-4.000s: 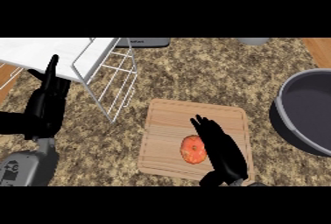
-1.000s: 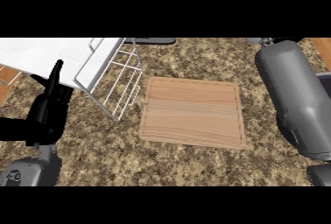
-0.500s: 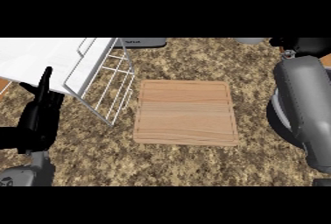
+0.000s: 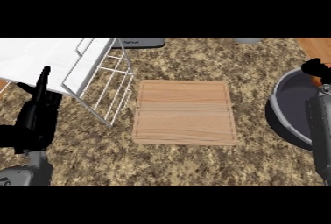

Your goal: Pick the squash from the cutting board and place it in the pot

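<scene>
The wooden cutting board [image 4: 184, 111] lies bare in the middle of the speckled counter. The dark grey pot [image 4: 287, 118] stands at the right edge, partly cut off. My right forearm runs up the right edge in front of the pot, and my right hand [image 4: 315, 68] hangs over the pot's far rim. It is curled round the squash [image 4: 318, 80], of which only a small orange patch shows under the fingers. My left hand [image 4: 39, 118] rests open at the left edge, fingers pointing up.
A white wire dish rack [image 4: 107, 87] with a white tray [image 4: 39, 57] stands at the upper left, close to the board's left side. A grey appliance [image 4: 139, 42] sits at the top edge. A grey object [image 4: 19, 175] shows at the lower left corner.
Earlier the squash lay on the board under my right hand; the board is bare now. The right arm has swung further right, uncovering the pot. The left hand barely moved.
</scene>
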Controlling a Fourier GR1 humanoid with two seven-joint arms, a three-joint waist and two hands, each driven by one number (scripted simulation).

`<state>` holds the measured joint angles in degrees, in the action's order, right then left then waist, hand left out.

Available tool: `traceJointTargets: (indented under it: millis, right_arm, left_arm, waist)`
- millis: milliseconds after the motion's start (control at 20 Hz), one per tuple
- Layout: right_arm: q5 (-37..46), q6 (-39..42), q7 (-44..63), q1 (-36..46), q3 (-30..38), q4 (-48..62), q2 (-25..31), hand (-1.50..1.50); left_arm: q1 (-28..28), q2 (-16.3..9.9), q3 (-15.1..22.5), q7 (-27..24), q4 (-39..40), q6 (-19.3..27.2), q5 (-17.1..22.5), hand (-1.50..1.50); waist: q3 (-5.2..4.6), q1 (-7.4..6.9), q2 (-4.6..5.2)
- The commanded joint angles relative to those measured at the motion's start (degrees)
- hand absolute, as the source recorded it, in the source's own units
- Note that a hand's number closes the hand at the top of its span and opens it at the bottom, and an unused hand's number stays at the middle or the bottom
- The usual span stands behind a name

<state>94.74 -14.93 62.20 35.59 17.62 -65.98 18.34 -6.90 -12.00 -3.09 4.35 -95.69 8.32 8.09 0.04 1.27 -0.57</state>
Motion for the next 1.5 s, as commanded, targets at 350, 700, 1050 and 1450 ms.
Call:
traceJointTargets:
  millis: [350,700,1050,1450]
  right_arm:
    - [-9.43,-2.64,-5.04,-12.01,8.54,-4.7,3.28,1.5]
    - [-24.8,-11.92,-11.69,-11.64,15.96,4.44,-0.53,-1.5]
    - [-33.2,-16.41,-27.22,-8.59,15.16,12.65,4.75,-1.5]
    - [-39.18,-30.59,-29.2,-7.56,17.65,5.23,0.06,-1.5]
  left_arm:
    - [-7.25,-1.27,-3.63,-4.01,9.06,-3.85,1.66,0.0]
    - [-7.84,0.63,-0.88,-0.91,5.07,-0.99,-0.84,0.0]
    - [-4.84,0.46,-1.47,-0.56,2.82,-2.81,0.14,0.0]
    - [-10.81,0.8,-2.36,0.69,6.28,-1.11,-0.5,0.0]
  waist:
    - [-0.05,-0.68,0.64]
    - [0.06,-0.98,0.8]
    - [0.01,-1.65,0.72]
    - [0.01,-0.72,0.75]
